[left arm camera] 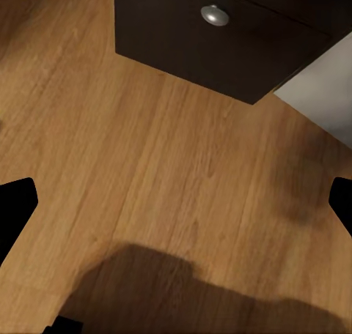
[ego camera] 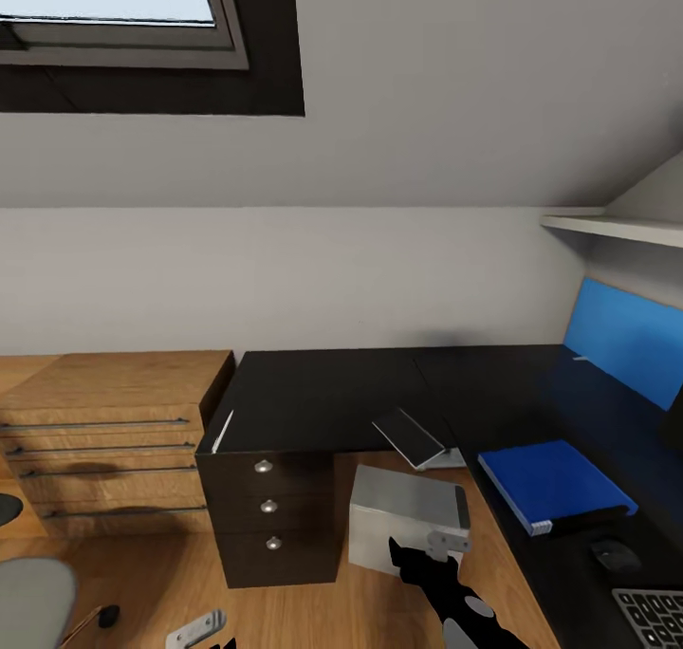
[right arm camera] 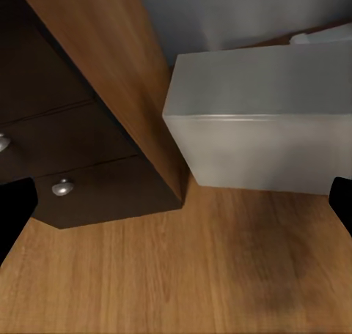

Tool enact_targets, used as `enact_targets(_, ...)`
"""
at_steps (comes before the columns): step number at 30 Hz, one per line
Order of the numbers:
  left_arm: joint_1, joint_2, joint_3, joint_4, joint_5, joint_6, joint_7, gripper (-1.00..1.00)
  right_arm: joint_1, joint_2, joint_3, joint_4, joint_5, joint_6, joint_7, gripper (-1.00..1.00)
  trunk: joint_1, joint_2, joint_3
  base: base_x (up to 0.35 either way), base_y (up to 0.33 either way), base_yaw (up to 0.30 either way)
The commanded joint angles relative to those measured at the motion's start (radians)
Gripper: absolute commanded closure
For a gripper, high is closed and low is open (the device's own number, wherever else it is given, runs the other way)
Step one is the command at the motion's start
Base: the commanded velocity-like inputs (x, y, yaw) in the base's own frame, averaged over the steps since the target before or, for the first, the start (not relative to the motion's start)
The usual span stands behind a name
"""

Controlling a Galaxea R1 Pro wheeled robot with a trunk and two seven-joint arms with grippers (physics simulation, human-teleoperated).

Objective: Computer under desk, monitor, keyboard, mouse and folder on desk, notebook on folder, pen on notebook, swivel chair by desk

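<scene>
The black desk [ego camera: 323, 393] runs along the wall and turns down the right side. On its right wing lie the blue folder [ego camera: 555, 483], the black mouse [ego camera: 615, 554] and a corner of the keyboard [ego camera: 655, 616]. The notebook [ego camera: 413, 437] rests tilted at the desk's inner corner edge. A thin white pen [ego camera: 223, 431] lies at the desk's left edge. The grey computer [ego camera: 408, 511] [right arm camera: 257, 118] stands on the floor in the nook. My right gripper [ego camera: 446, 540] [right arm camera: 176, 209] hangs open just in front of it. Low over the wood floor, my left gripper [ego camera: 199, 627] [left arm camera: 176, 209] is open and empty. The swivel chair's grey seat [ego camera: 33, 597] shows at bottom left.
The desk's drawer unit [ego camera: 267, 507] [left arm camera: 213, 26] [right arm camera: 66, 173] with silver knobs stands left of the computer. A wooden dresser [ego camera: 104, 440] adjoins the desk's left end. A blue wall panel [ego camera: 626, 341] and a white shelf [ego camera: 617, 227] sit above the right wing.
</scene>
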Motion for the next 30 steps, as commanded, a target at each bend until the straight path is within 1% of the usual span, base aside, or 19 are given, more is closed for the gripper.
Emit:
enact_targets(1,0.0,0.001,-0.002,-0.002,0.007,0.002,0.009,-1.0,-0.001,0.001,0.011,-0.002,-0.012,-0.02,-0.007,-1.0,0.004,-0.008,-0.004,0.0,0.0,0.0)
enact_targets(4,0.0,0.001,-0.002,-0.002,0.007,0.002,0.009,-1.0,-0.001,0.001,0.011,-0.002,-0.012,-0.024,-0.007,-1.0,0.016,-0.029,-0.014,0.0,0.0,0.0)
enact_targets(6,0.0,0.0,-0.003,-0.002,0.006,0.002,0.009,-1.0,-0.001,0.002,0.012,0.008,-0.008,-0.114,-0.007,-1.0,0.023,-0.043,-0.02,0.0,0.0,0.0)
enact_targets(8,0.0,0.0,-0.004,-0.002,0.006,0.002,0.009,-1.0,-0.001,0.002,0.011,0.024,-0.009,-0.138,-0.007,-1.0,0.031,-0.057,-0.026,0.0,0.0,0.0)
enact_targets(10,0.0,0.0,-0.005,-0.002,0.006,0.002,0.009,-1.0,-0.001,0.006,0.014,0.037,-0.008,-0.145,-0.007,-1.0,0.039,-0.071,-0.032,0.0,0.0,0.0)
enact_targets(12,0.0,0.0,-0.007,-0.002,0.006,0.002,0.009,-1.0,-0.001,0.025,0.02,0.067,-0.007,-0.148,-0.008,-1.0,0.046,-0.085,-0.039,0.0,0.0,0.0)
enact_targets(13,0.0,0.0,-0.007,-0.002,0.005,0.002,0.009,-1.0,-0.001,0.046,0.02,0.099,-0.006,-0.152,-0.008,-1.0,0.05,-0.092,-0.042,0.0,0.0,0.0)
enact_targets(14,0.0,0.0,-0.007,-0.002,0.005,0.002,0.009,-1.0,-0.001,0.057,0.02,0.118,-0.005,-0.154,-0.008,-1.0,0.054,-0.099,-0.045,0.0,0.0,0.0)
enact_targets(15,0.0,0.0,-0.007,-0.002,0.005,0.002,0.009,-1.0,-0.001,0.077,0.018,0.155,-0.004,-0.163,-0.009,-1.0,0.058,-0.106,-0.048,0.0,0.0,0.0)
enact_targets(16,0.0,0.0,-0.007,-0.002,0.005,0.002,0.009,-1.0,-0.001,0.091,0.015,0.188,-0.005,-0.178,-0.01,-1.0,0.062,-0.113,-0.051,0.0,0.0,0.0)
enact_targets(19,0.0,0.0,-0.009,-0.002,0.005,0.002,0.009,-1.0,-0.002,0.107,0.008,0.224,-0.009,-0.217,-0.012,-1.0,0.073,-0.134,-0.061,0.0,0.0,0.0)
enact_targets(22,0.0,-0.001,-0.011,-0.002,0.005,0.002,0.009,-1.0,-0.003,0.115,-0.011,0.234,-0.012,-0.239,-0.012,-1.0,0.085,-0.155,-0.07,0.0,0.0,0.0)
enact_targets(24,0.0,-0.001,-0.011,-0.002,0.006,0.002,0.009,-1.0,-0.004,0.124,-0.035,0.224,-0.013,-0.247,-0.011,-1.0,0.092,-0.169,-0.076,0.0,0.0,0.0)
enact_targets(25,0.0,-0.001,-0.011,-0.002,0.006,0.002,0.009,-1.0,-0.004,0.133,-0.057,0.211,-0.013,-0.25,-0.011,-1.0,0.096,-0.176,-0.079,0.0,0.0,0.0)
enact_targets(28,0.0,0.0,-0.011,-0.002,0.007,0.002,0.009,-1.0,-0.005,0.14,-0.103,0.18,-0.014,-0.25,-0.009,-1.0,0.108,-0.197,-0.089,0.0,0.0,0.0)
enact_targets(29,0.0,0.0,-0.011,-0.002,0.007,0.002,0.009,-1.0,-0.005,0.142,-0.142,0.155,-0.016,-0.248,-0.006,-1.0,0.111,-0.204,-0.092,0.0,0.0,0.0)
enact_targets(30,0.0,0.0,-0.011,-0.002,0.007,0.002,0.009,-1.0,-0.006,0.143,-0.163,0.142,-0.018,-0.245,-0.002,-1.0,0.115,-0.211,-0.095,0.0,0.0,0.0)
